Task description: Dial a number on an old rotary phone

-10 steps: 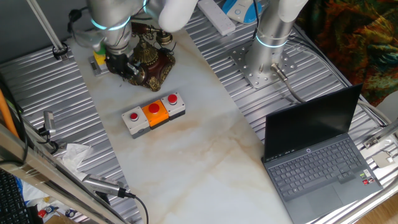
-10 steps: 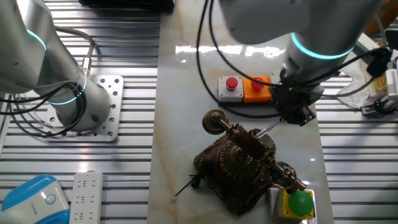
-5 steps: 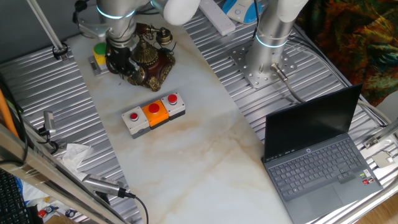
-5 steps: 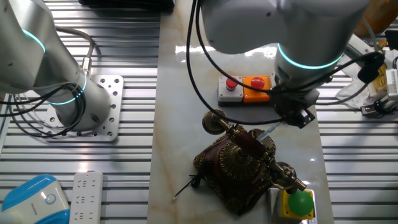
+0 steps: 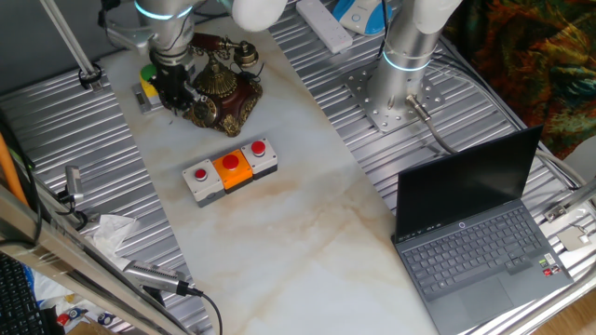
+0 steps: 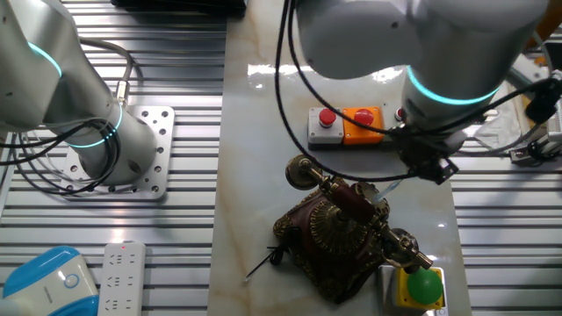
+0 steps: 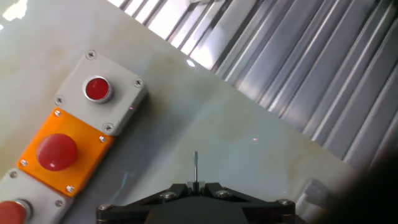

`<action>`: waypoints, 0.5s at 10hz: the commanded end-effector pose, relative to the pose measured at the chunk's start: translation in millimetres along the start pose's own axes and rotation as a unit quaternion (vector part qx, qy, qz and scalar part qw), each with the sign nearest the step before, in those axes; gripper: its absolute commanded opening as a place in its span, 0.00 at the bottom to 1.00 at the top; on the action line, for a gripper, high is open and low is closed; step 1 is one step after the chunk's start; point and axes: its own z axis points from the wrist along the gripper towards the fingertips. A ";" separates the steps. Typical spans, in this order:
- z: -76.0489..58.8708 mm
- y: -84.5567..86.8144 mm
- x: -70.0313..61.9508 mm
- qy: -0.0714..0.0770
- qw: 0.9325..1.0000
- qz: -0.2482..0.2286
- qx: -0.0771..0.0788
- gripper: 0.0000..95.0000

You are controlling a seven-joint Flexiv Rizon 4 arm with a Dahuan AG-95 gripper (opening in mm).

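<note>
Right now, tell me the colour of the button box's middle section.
Orange, with a red button on the button box; clearest in the hand view.

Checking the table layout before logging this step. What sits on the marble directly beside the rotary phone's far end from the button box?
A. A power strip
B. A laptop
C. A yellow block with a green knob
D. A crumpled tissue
C: the yellow block with a green knob sits right beside the old rotary phone, opposite the button box.
</note>
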 end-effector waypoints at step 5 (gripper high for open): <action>-3.9 -5.4 -8.6 -0.043 0.999 0.015 0.001 0.00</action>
